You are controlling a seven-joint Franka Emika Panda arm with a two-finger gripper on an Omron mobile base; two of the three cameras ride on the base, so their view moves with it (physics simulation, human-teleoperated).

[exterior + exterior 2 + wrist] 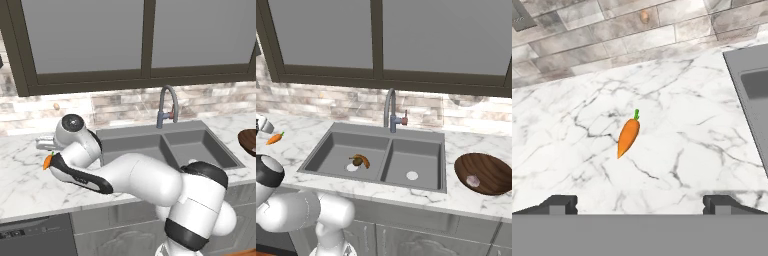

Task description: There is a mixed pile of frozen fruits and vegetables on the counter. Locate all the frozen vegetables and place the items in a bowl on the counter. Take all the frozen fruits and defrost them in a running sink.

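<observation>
Item: carrot [628,137]. Small, orange, green tip; lies alone on the white marble bench [677,125], left of the sink [381,155]. In the hand view it sits between the two fingertips and farther out, tip pointing toward the stone backsplash [612,35], nothing touching it. In the right base view it shows as an orange speck at the far left of the bench.

Item: arm. Rises from the base, folds at the elbow and reaches left across the front of the sink; the wrist stands above the bench left of the basin, hand looking down on the bench.

Item: pincer [640,205]. Jaws spread wide, empty, hovering above the carrot (the two dark fingertips [559,204] stand far apart at the bottom of the hand view).

Item: bowl [485,172]. Dark reddish-brown, on the bench right of the sink; holds the pinkish-white bulb [473,181].

Item: banana [362,159] and kiwi [357,161]. Both in the left basin, touching or nearly so, just beside the pale drain.

Item: tap [391,112]. Grey gooseneck, behind the divider between the basins; whether water runs cannot be told.
</observation>
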